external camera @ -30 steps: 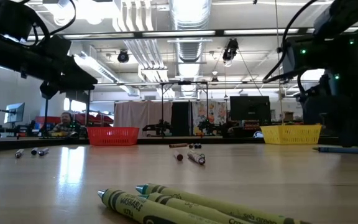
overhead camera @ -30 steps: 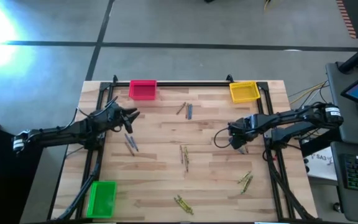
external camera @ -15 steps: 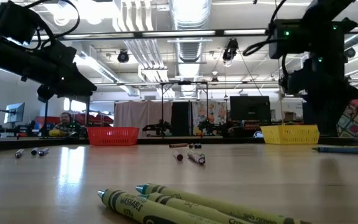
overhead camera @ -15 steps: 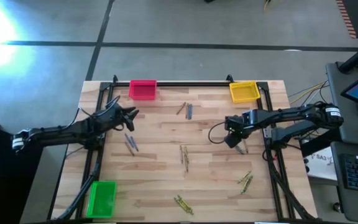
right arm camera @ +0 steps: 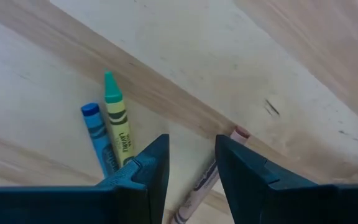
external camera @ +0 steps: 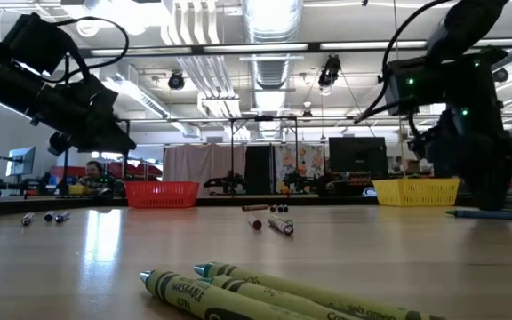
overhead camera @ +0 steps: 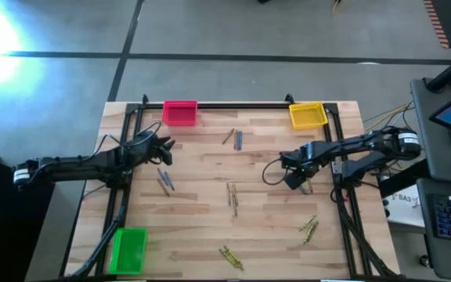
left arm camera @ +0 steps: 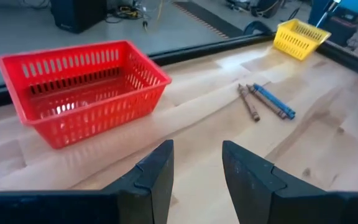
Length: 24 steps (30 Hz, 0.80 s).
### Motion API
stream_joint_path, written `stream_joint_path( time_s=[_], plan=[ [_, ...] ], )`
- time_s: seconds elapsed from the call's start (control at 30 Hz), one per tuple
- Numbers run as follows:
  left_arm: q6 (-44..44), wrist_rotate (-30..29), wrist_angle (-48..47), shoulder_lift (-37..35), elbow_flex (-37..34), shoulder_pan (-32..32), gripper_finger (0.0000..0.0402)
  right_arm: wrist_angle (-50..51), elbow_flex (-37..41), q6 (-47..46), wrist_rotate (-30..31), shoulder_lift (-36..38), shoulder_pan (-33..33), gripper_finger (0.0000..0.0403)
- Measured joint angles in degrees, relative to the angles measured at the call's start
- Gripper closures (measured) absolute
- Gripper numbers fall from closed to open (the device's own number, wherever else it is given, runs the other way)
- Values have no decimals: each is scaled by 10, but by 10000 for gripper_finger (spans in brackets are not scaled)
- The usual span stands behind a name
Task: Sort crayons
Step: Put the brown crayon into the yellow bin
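Crayons lie scattered flat on the wooden table [overhead camera: 202, 227]: a grey-blue pair [overhead camera: 164, 179], a brown and a blue one [overhead camera: 234, 139], some at the centre [overhead camera: 232, 197], and olive ones [overhead camera: 309, 227] [overhead camera: 229, 257]. My right gripper [overhead camera: 292, 179] points down, open. In the right wrist view its fingers stand on either side of a pale brownish crayon [right arm camera: 205, 182], beside a blue [right arm camera: 98, 142] and a yellow-green crayon [right arm camera: 117, 127]. My left gripper [overhead camera: 165, 145] hovers open near the pink bin [left arm camera: 82, 87], nothing between its fingers.
The pink bin [overhead camera: 180, 112] stands at the far left. A yellow bin [overhead camera: 308, 115] is at the far right and a green bin [overhead camera: 128, 249] at the near left corner. A black frame [overhead camera: 233, 104] runs along the far edge. Olive crayons [external camera: 265, 293] lie close to the low camera.
My left gripper has tipped its fingers downward and sunk a little beside the pink bin. My right gripper has shifted toward the table's left, then slightly toward the near edge, turning a little over the crayons. Both stay open; no crayon has moved.
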<state>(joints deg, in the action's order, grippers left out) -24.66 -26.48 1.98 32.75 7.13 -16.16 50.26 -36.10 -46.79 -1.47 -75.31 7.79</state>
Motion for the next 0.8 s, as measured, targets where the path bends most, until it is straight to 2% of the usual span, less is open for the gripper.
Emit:
stream_joint_path(
  time_s=[0.27, 0.4, 0.8],
  plan=[
    [6, 0, 2, -1, 6, 0, 281, 31, -17, 2, -5, -7, 0, 280],
    [19, 0, 19, -1, 6, 0, 282, 48, -29, -4, 35, 21, 0, 282],
    [31, 40, 23, 11, 6, 0, 302, 52, 20, -72, 40, 22, 0, 300]
  ],
)
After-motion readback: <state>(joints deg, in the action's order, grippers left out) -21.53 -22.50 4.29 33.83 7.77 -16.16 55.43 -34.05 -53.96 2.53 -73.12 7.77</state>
